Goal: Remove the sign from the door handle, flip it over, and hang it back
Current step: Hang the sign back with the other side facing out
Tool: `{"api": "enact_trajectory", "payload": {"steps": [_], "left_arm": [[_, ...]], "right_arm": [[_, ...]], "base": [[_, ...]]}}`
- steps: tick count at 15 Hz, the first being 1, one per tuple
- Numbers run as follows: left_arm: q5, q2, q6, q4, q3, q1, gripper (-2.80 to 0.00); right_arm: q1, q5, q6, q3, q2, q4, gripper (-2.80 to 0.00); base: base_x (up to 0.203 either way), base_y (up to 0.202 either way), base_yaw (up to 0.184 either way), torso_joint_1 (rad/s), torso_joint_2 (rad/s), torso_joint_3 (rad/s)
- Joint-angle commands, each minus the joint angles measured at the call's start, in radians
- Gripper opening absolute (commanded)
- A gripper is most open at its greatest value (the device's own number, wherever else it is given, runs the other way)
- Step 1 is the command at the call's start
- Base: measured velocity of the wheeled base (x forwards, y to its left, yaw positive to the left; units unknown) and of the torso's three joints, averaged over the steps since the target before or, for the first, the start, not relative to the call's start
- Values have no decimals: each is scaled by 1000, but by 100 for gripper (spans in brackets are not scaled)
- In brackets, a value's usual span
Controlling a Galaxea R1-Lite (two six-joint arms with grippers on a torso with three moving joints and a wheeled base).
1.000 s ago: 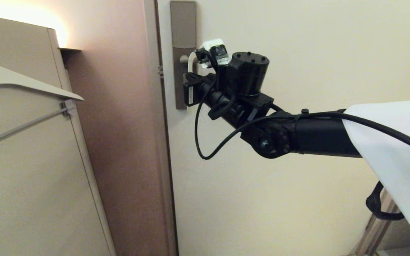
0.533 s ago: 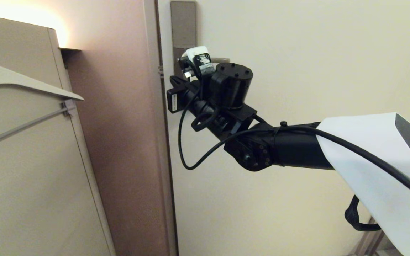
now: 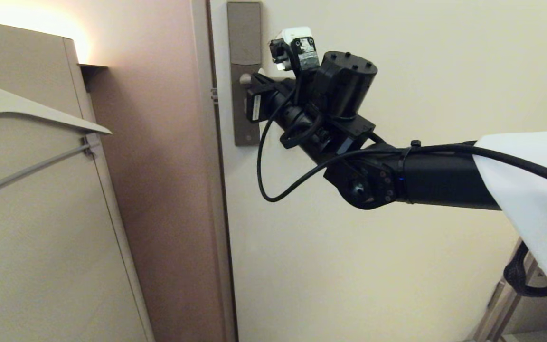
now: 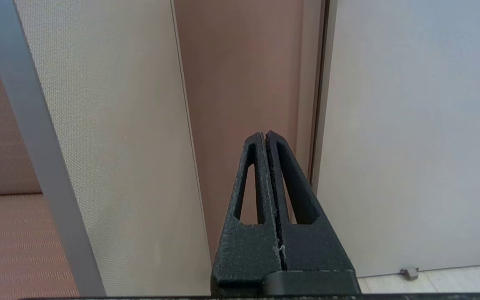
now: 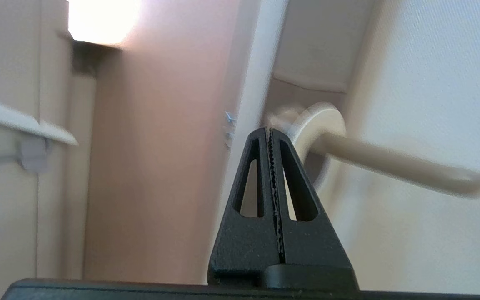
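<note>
our right gripper (image 5: 270, 130) sat beside the door handle (image 5: 390, 164) with its jaws pressed together on nothing, probably poised to nudge rather than pinch; the sign's pale loop showed round the handle's base; the left gripper (image 4: 265, 134) hung parked, jaws together.

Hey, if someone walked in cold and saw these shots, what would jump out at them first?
The black right arm reaches across the cream door, its right gripper shut and empty beside the door handle. A pale clothes hanger hangs at the left. The sign's pale loop seems to sit round the handle's base.
</note>
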Motion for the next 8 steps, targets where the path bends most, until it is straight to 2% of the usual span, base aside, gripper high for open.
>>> {"api": "enact_trajectory", "payload": {"steps": [1, 8], "left_arm": [[0, 1, 0, 0, 0, 0, -280], [0, 1, 0, 0, 0, 0, -280]], "right_arm": [[-26, -1, -1, 40, -43, 22, -280], [-65, 1, 4, 36, 41, 30, -280]], "base": [[0, 0, 0, 0, 0, 0], [0, 0, 0, 0, 0, 0]]}}
